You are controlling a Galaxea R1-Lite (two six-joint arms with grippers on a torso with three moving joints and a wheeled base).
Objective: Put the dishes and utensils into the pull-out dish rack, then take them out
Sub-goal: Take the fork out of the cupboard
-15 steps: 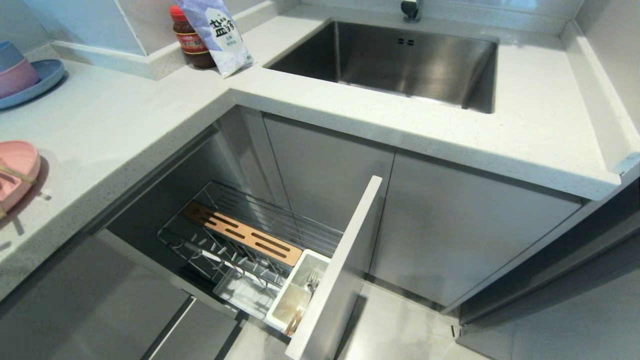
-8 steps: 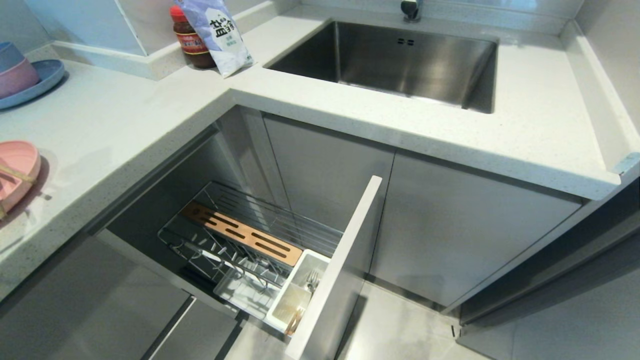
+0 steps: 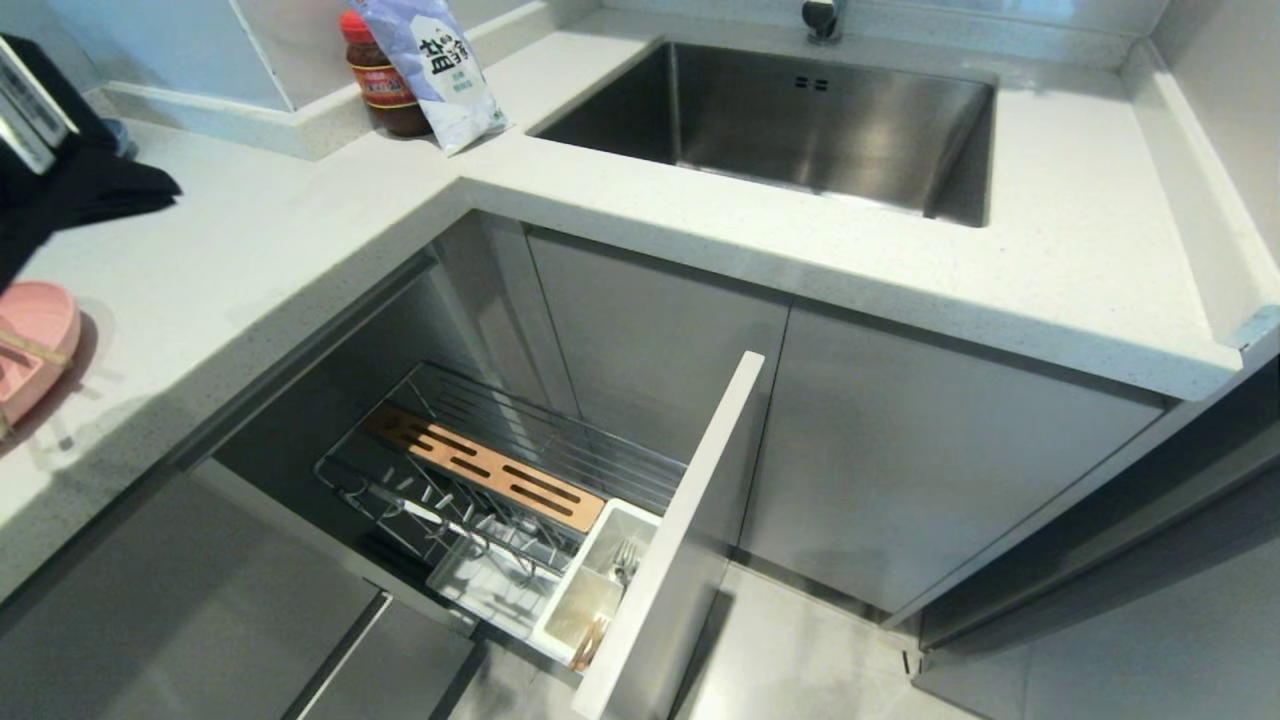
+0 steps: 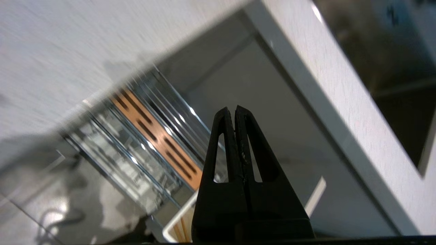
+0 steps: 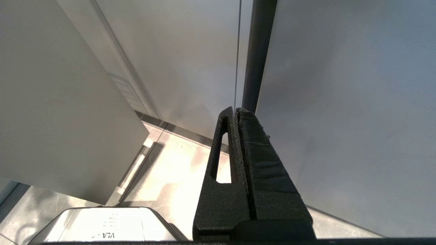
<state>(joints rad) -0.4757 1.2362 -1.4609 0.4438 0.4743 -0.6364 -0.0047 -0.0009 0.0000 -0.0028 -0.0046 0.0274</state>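
- Left end effector (image 4: pixel 235 112): fingers pressed flat together, clenched on nothing, touching nothing; in its wrist view it hangs over the counter (image 3: pixel 300 230) edge, above the pull-out dish rack (image 3: pixel 480 470).
- Left arm (image 3: pixel 60 160): a dark mass at the counter's far left, beyond the rack.
- Right end effector (image 5: pixel 235 112): also clenched and empty, low beside grey cabinet fronts (parked).
- Rack: drawn out below the counter; its white cutlery holder (image 3: pixel 600 585) sits at the panel end, with the fork (image 3: pixel 625 560) and chopsticks (image 3: pixel 590 640) standing inside.
- Pink plate (image 3: pixel 35 340): on the counter, left of the rack, a thin stick lying across it.
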